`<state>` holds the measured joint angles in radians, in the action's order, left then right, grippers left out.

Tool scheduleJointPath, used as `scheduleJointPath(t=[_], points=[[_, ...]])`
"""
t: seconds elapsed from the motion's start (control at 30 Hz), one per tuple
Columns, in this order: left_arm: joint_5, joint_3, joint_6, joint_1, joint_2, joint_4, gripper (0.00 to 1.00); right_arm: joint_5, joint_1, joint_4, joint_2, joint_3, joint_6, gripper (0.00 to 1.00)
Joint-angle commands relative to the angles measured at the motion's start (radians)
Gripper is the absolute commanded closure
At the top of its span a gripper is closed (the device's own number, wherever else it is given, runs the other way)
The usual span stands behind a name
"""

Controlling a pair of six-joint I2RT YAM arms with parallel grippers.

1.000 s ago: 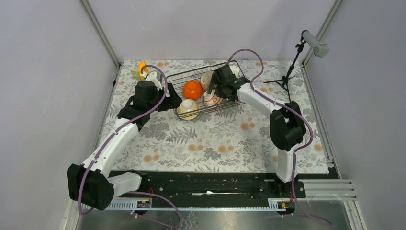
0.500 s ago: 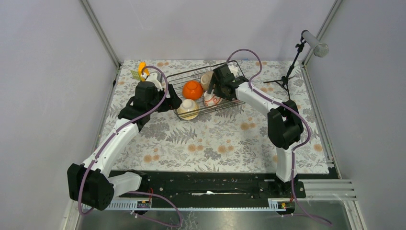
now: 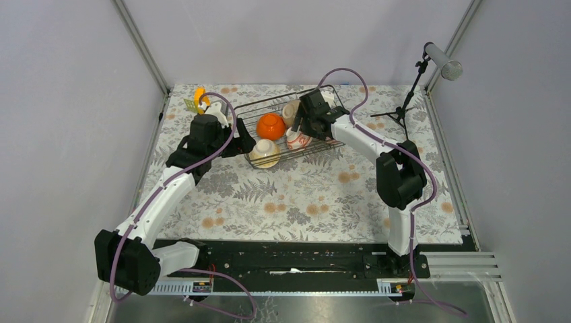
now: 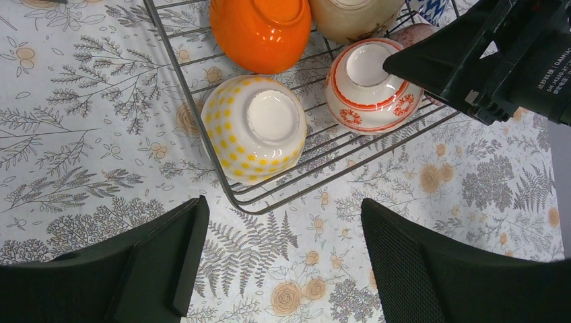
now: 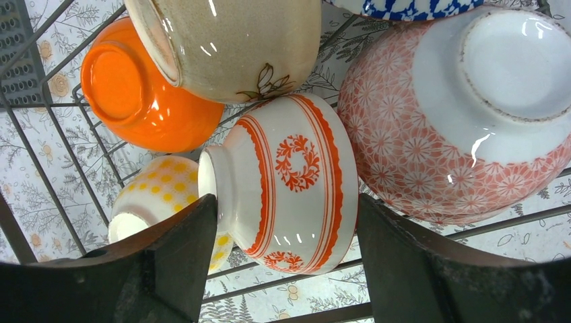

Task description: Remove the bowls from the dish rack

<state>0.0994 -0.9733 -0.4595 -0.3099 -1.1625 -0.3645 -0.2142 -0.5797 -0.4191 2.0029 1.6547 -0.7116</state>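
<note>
My right gripper (image 5: 286, 219) is down in the dish rack (image 4: 236, 200), one finger on each side of the white bowl with red lines (image 5: 289, 168). Both fingers sit right against the bowl's sides, one near its foot and one near its rim, but I cannot tell whether they are pressing it or only beside it. All six bowls are in the rack. The orange bowl (image 5: 141, 101) and the beige bowl (image 5: 242, 47) lie just beyond the red-lined one, and the beige one touches it. The pink patterned bowl (image 5: 431, 155) lies close at its other side, foot towards my wrist camera, and a sliver of the blue-and-white bowl (image 5: 411, 7) shows beyond that. The cream bowl with yellow dots (image 4: 252, 128) rests foot-up in the rack's near left corner. My left gripper (image 4: 283, 215) hangs over the flowered bench (image 4: 81, 101) just outside that corner, its jaws spread wide with nothing between them
</note>
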Motion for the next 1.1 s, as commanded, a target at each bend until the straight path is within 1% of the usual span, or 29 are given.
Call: scheduleJointPath(t=[0.0,0.5,0.77,1.07], points=[[-0.012,-0.019,0.018,0.0,-0.004,0.035,0.12,0.034,-0.009,0.03,-0.036,0.068,0.017,0.36],[-0.01,-0.028,0.012,0.001,-0.017,0.035,0.12,0.062,-0.011,0.066,-0.072,0.053,0.01,0.36],[-0.009,-0.024,0.01,0.0,-0.015,0.036,0.13,-0.001,-0.012,0.068,-0.083,0.053,0.065,0.35],[0.0,-0.025,0.001,0.0,-0.02,0.036,0.12,0.022,-0.013,0.089,-0.099,0.069,0.077,0.35]])
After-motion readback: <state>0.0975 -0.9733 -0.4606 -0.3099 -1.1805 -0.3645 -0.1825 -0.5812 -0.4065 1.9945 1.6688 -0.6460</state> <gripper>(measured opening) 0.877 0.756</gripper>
